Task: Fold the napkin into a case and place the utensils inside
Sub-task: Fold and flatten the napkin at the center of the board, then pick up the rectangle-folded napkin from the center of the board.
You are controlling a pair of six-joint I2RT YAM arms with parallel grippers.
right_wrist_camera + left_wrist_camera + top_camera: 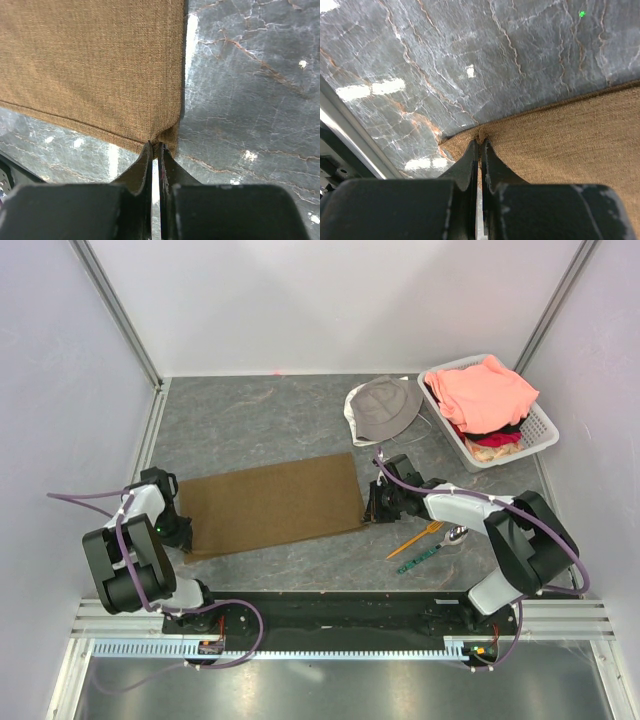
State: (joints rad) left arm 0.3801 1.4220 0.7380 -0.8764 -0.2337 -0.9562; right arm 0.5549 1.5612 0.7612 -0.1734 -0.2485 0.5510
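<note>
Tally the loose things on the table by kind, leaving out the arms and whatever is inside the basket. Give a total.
Brown napkin: 1
Utensils: 2, the orange fork and the green patterned utensil
Grey bucket hat: 1
White basket: 1
Total: 5
Not counted separately: the shiny bit beside the fork, the spoon bowl of the green patterned utensil.

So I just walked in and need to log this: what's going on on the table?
The flat brown cloth napkin lies spread on the grey marbled table. The left gripper pinches its near left corner, and the right gripper pinches its near right corner. The thin orange plastic fork and slim green patterned utensil lie beside the right arm, untouched.
</note>
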